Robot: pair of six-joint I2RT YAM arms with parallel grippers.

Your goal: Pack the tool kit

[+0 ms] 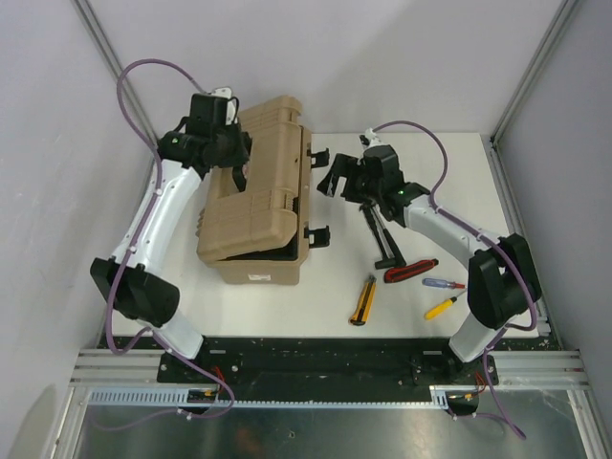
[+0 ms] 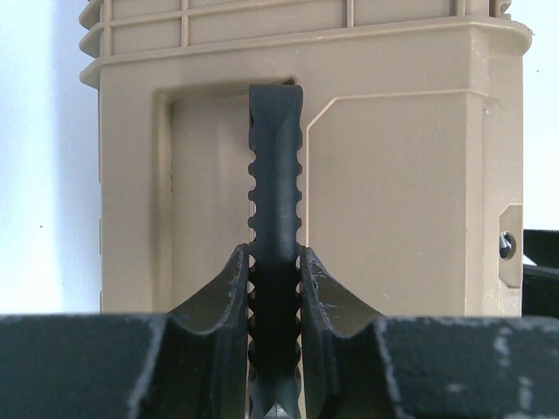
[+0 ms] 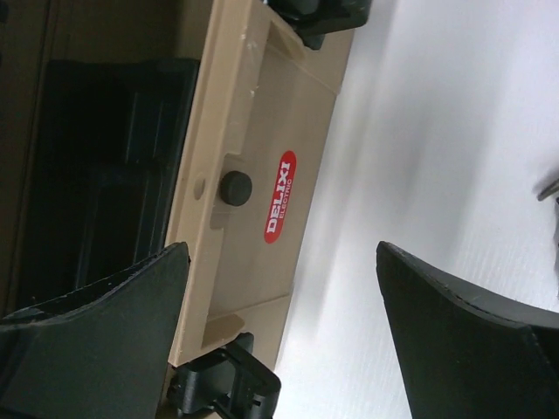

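as the top camera sees it, case [image 1: 258, 273]: tan, left of centre on the table [image 1: 459, 172], lid [image 1: 253, 196] tilted partly up over the base
left gripper [image 1: 236, 164]: on the lid's black handle
right gripper [image 1: 330, 180]: just right of the case, between its two black latches [image 1: 318, 234], jaws apart
loose tools: black-handled tool [image 1: 382, 234], red-handled tool [image 1: 411, 270], small screwdriver [image 1: 443, 284], yellow screwdriver [image 1: 445, 306] and knife [image 1: 363, 299], all on the table right of the case, near the right arm
left wrist, handle [image 2: 275, 175]: black, ribbed, standing against the tan lid
left wrist, fingers [image 2: 218, 305]: pressed to both sides of the handle, jaws clamped on it
right wrist, fingers [image 3: 96, 323]: wide apart, over the case wall and the table
right wrist, case wall: tan, with a red "delixi" sticker [image 3: 279, 209] and a black knob [image 3: 234, 186]; a latch at each end, dark interior to the left
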